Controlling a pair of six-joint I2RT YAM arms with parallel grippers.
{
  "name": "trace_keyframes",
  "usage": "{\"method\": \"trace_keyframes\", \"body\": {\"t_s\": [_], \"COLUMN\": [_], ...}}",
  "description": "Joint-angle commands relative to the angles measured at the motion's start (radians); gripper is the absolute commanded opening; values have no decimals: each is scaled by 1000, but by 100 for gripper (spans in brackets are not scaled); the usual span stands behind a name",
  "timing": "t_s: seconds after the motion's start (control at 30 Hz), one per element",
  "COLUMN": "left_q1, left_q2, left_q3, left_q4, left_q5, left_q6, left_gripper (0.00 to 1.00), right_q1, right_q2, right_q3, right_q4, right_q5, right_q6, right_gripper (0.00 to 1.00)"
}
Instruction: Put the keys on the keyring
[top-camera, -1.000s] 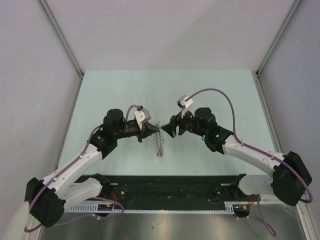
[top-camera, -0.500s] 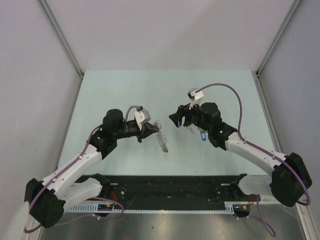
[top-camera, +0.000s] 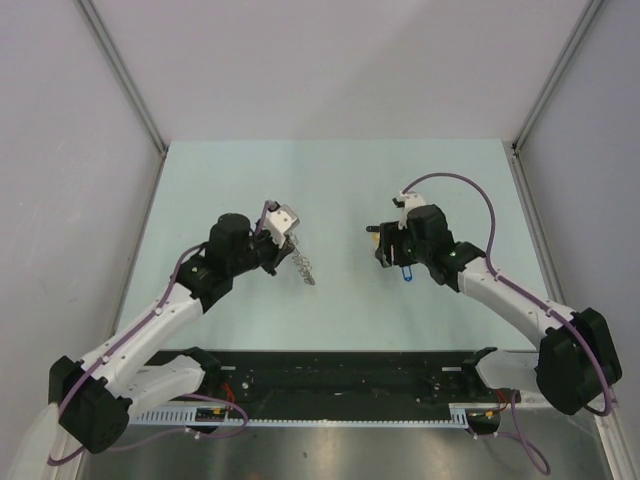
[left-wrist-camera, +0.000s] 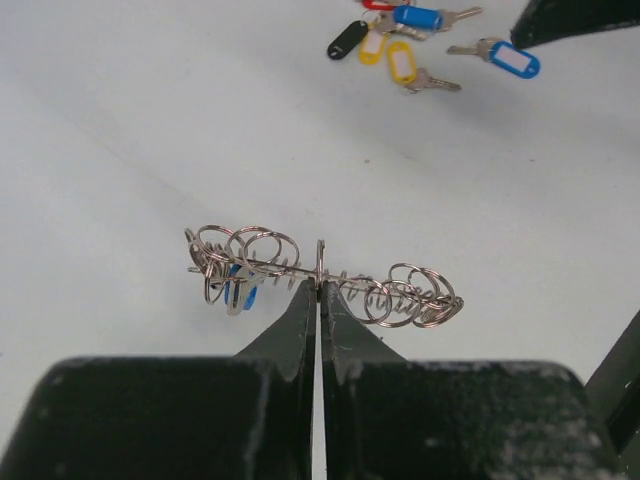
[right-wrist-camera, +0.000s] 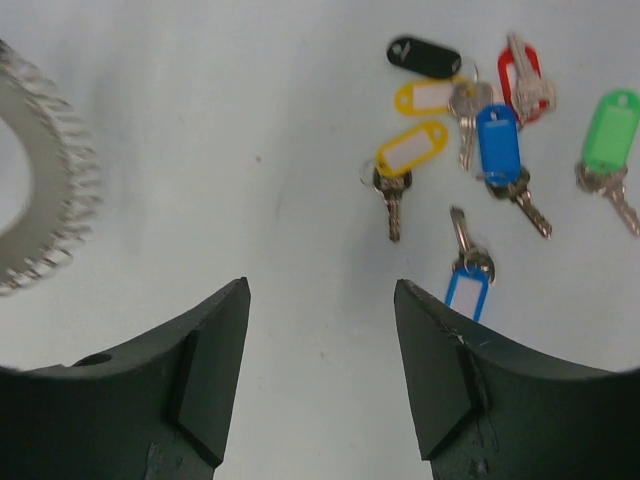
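The left pincer is clenched on the keyring, gripping its coiled wire rim edge-on, with the loops spreading to both sides of the tips. The right pincer stands released, nothing between its fingers. The keys lie scattered on the surface just beyond it, ahead and to its right.

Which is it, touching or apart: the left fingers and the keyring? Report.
Touching. The left wrist view shows the left fingers pinched shut on the rim of the keyring.
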Motion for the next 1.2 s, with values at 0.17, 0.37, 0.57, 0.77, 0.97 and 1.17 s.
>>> {"method": "trace_keyframes", "body": {"t_s": [0.17, 0.37, 0.57, 0.77, 0.97, 1.17], "left_q1": [-1, -1, -1, -2, -2, -5], "left_q2": [-37, -59, -76, -93, -100, -105], "left_q3": [82, 31, 25, 18, 14, 10], "left_q4": [-73, -50, -45, -44, -39, -38], "left_q5": [-106, -138, -159, -189, -199, -209], "left_q6": [-103, -82, -69, -62, -55, -51], "left_gripper": [0, 1, 0, 0, 0, 0], "right_q1": [-9, -12, -18, -67, -120, -166], "right_q2": [152, 270, 370, 384, 387, 396], "right_q3": [46, 94, 143, 146, 146, 144], "right_q4": [-40, 0, 5, -64, -124, -150], "right_q5": [19, 77, 113, 176, 194, 150], "right_q6": [-25, -36, -16, 25, 31, 41], "right_gripper": [60, 54, 52, 52, 46, 42]}}
